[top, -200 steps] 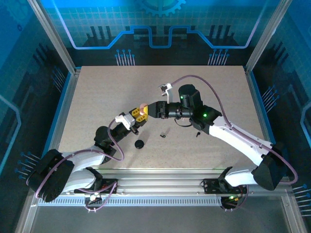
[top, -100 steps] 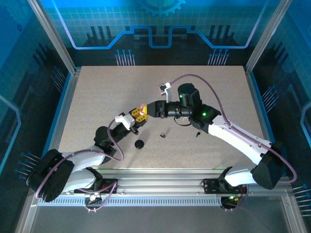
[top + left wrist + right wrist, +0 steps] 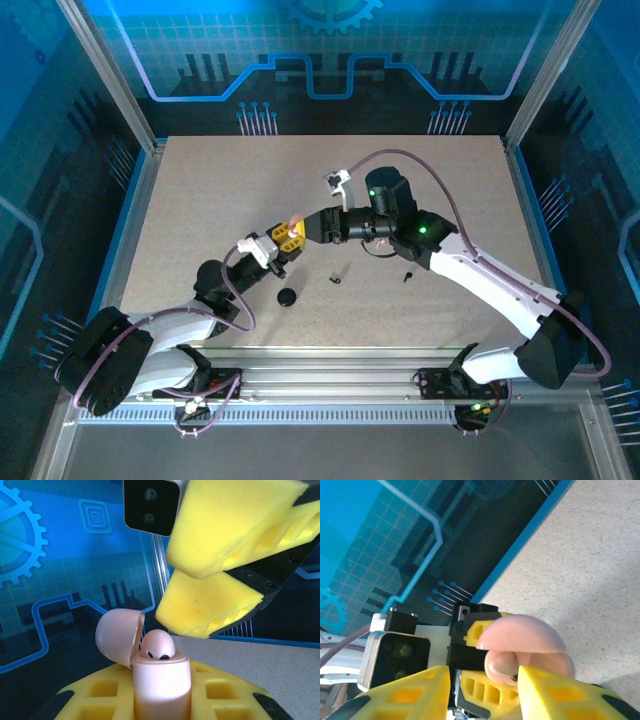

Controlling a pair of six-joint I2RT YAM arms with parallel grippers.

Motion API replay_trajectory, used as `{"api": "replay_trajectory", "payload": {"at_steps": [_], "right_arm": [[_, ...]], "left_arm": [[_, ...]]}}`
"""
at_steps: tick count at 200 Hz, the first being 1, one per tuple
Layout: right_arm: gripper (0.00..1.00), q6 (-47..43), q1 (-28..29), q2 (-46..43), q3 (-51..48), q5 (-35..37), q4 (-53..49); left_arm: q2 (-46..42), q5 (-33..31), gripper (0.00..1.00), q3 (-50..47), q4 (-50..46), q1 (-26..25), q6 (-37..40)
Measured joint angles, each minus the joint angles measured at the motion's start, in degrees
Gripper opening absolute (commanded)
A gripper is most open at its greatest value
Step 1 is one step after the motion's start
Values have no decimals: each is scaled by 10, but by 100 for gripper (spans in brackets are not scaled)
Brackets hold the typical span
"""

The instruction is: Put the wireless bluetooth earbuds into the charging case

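My left gripper [image 3: 283, 241] is shut on a pale pink charging case [image 3: 161, 687], held upright between its yellow fingers [image 3: 95, 695]. The case's lid [image 3: 117, 635] is hinged open to the left. A pale pink earbud [image 3: 159, 646] sits in the case's top, its rounded end sticking out. My right gripper [image 3: 303, 228] hovers just above the case with its jaws apart. In the right wrist view the earbud [image 3: 502, 664] lies beside the right-hand finger [image 3: 560, 695], under the lid [image 3: 522, 635]. Two black earbuds [image 3: 336, 277] [image 3: 408, 275] lie on the table.
A small round black case [image 3: 287, 297] rests on the beige tabletop [image 3: 200, 190] near the left arm's forearm. Blue panelled walls and metal posts enclose the table on three sides. The two arms meet at the table's middle.
The right arm has stayed in the same pose. Both grippers stay together over the pink case.
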Motion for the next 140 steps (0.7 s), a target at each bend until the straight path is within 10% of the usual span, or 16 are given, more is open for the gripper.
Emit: {"api": "replay_trajectory", "payload": {"at_steps": [140], "right_arm": [[43, -142, -145, 30, 56, 163, -375]], "left_arm": [[-12, 30, 10, -22, 0, 0, 2]]}}
